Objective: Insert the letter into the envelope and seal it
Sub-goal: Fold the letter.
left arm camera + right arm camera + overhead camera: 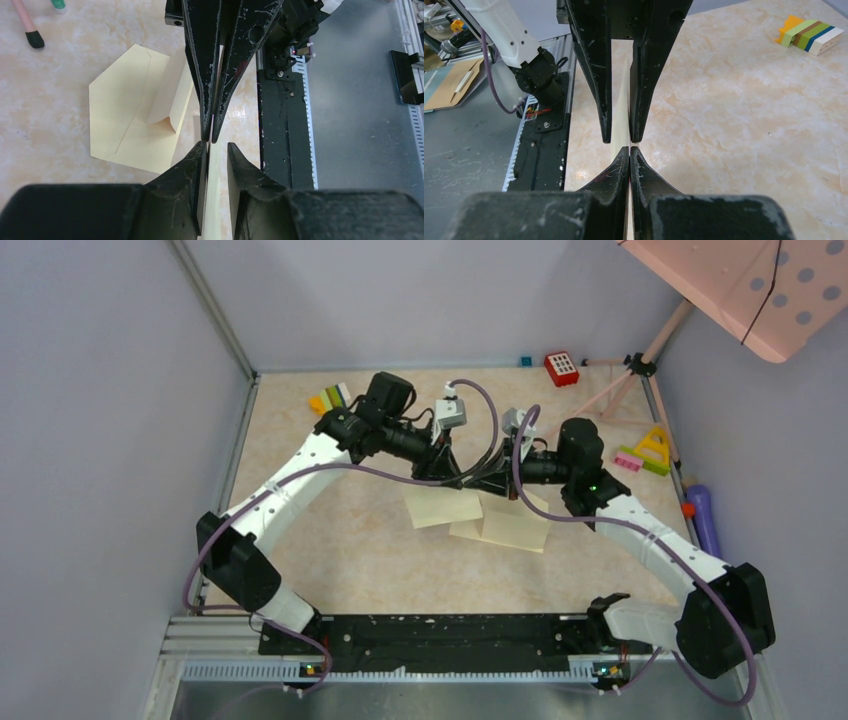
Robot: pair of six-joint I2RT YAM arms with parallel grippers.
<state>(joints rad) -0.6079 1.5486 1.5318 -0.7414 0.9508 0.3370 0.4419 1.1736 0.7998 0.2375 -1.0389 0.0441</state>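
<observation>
The right pincer point(629, 150) grips the letter point(215, 200) on edge in the air, its length running arm to arm. The left pincer point(216, 147) stands narrowly apart around it. The envelope point(130, 110) lies on the bench point(50, 125) below, flap open, nearer the right arm.

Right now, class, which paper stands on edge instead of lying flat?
The cream sheet standing edge-up between both arms' jaws; the envelope lies flat.

1. The envelope point(125, 115) is smooth yellow paper and is not shiny.
2. The letter point(217, 200) is thin cream paper.
3. The table point(749, 125) looks like shiny stone.
4. The right gripper point(630, 150) is black, dull and scratched.
5. The base plate point(350, 125) is dull grey metal.
</observation>
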